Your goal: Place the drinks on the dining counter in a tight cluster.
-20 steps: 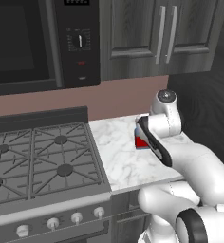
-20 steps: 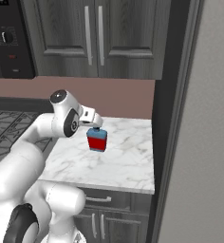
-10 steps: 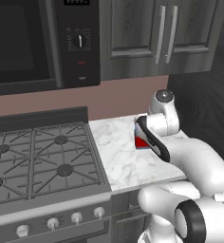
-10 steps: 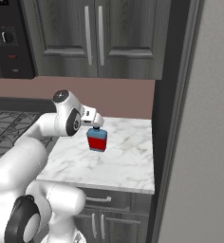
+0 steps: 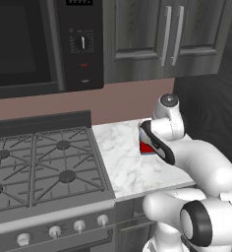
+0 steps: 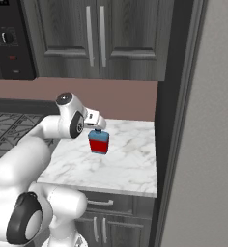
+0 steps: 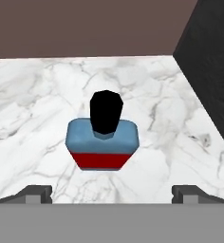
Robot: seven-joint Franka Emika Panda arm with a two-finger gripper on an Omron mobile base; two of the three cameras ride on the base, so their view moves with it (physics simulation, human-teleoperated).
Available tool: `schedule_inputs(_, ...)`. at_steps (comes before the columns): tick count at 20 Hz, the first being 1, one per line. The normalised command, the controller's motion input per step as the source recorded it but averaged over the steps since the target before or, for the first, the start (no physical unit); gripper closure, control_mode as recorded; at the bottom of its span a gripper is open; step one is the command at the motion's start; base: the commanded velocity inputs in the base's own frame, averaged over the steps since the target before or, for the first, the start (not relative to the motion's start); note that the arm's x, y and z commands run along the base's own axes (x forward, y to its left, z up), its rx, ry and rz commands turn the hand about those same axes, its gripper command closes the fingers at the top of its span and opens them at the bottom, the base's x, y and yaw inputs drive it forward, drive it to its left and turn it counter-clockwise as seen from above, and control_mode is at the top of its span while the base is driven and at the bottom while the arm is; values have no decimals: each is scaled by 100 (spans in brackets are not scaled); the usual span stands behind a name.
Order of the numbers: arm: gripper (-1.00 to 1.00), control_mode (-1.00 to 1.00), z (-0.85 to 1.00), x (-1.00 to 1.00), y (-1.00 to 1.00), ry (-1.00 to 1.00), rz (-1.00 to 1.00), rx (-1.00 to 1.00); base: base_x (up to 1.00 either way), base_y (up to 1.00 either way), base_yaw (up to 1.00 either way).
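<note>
Nothing much has moved since a second ago: base and scene hold, the arm's wrist has only crept slightly closer over the bottle. Gripper [image 7: 112, 193] hangs just above the red-and-blue bottle [image 7: 103, 144], fingers [image 7: 35, 193] spread wide apart with nothing between them, tips showing either side of the bottle at the bottom of the hand view. Bottle stands upright on the small marble worktop [image 6: 130, 164] beside the gas stove [image 5: 39, 167], toward the back, near the wall [image 6: 130, 99] and the dark tall panel [image 6: 176, 96]; from the left base view the arm's wrist covers most of it, only a red corner shows. So it sits on the wrong surface, not the dining counter. Step in hand, as I read it: approach for the pick, no contact yet. Next move calls for dropping straight down so the fingers straddle the body or the black cap [image 7: 106, 117], then closing. Body looks wide and squat, so centring matters; an off-centre descent could land a tip on the blue shoulder and tip it. After that lift clear and drive to the counter
</note>
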Motion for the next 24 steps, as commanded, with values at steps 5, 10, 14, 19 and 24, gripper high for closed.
schedule_inputs(5,-100,-100,-11,8,-2,0,0,1,0,0,0)
schedule_inputs(10,-100,-100,-9,11,-3,0,0,0,0,0,0)
schedule_inputs(14,-100,-100,-5,13,-4,0,0,1,0,0,0)
schedule_inputs(19,-100,-100,-4,12,0,0,0,5,0,0,0)
schedule_inputs(24,-100,-100,-7,13,0,0,0,5,0,0,0)
